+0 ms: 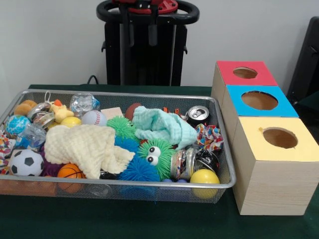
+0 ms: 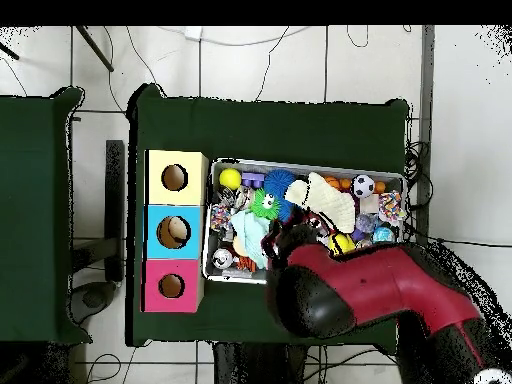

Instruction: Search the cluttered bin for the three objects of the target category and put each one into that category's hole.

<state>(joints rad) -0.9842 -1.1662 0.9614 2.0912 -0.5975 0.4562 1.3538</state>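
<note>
The cluttered bin stands on the green bench, just beside a row of three wooden boxes: yellow top, blue top and red top, each with a round hole. Inside the bin lie a cream cloth, a mint cloth, a green fuzzy toy with eyes, a small soccer ball, a basketball and a yellow ball. In the overhead view the red arm reaches over the bin; its end effector is hidden, so I cannot tell its state
</note>
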